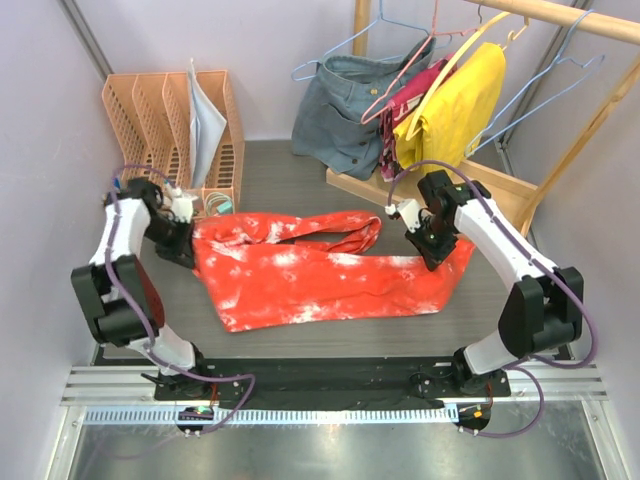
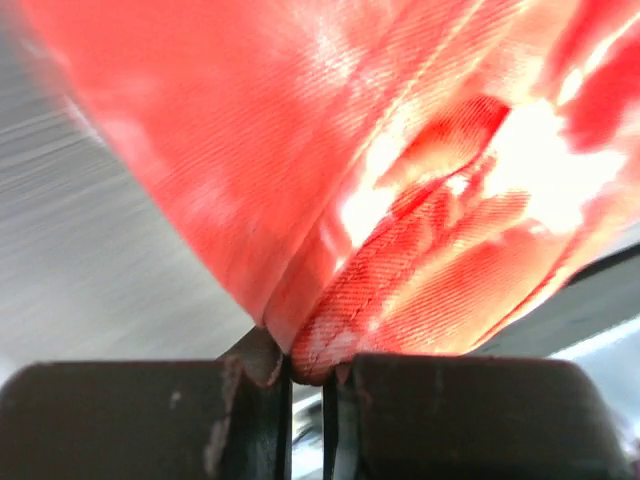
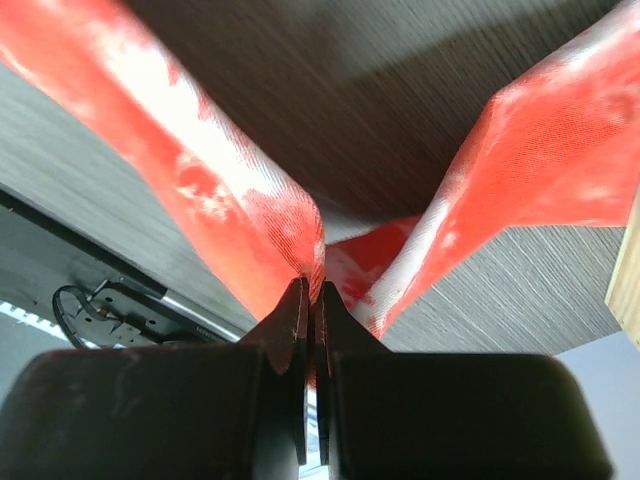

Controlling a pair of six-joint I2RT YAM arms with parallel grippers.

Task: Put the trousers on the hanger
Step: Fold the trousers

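trousers (image 1: 320,270): woven cloth, twill ribs visible up close, slight sheen. tabletop (image 1: 290,170): dark grey wood-grain laminate, matt. left gripper (image 2: 310,372) and right gripper (image 3: 312,300) jaws: matt black plastic, scuffed edges. rack (image 1: 560,15): bare light wood. file trays (image 1: 150,110): peach plastic lattice. front rail (image 1: 100,385): brushed aluminium.

Shows the trousers (image 1: 320,275) spread lengthwise across the tabletop (image 1: 300,165), the left gripper (image 1: 180,243) at their left end, the right gripper (image 1: 437,252) at their right; denim garment (image 1: 345,115) and yellow garment (image 1: 455,110) hanging behind.
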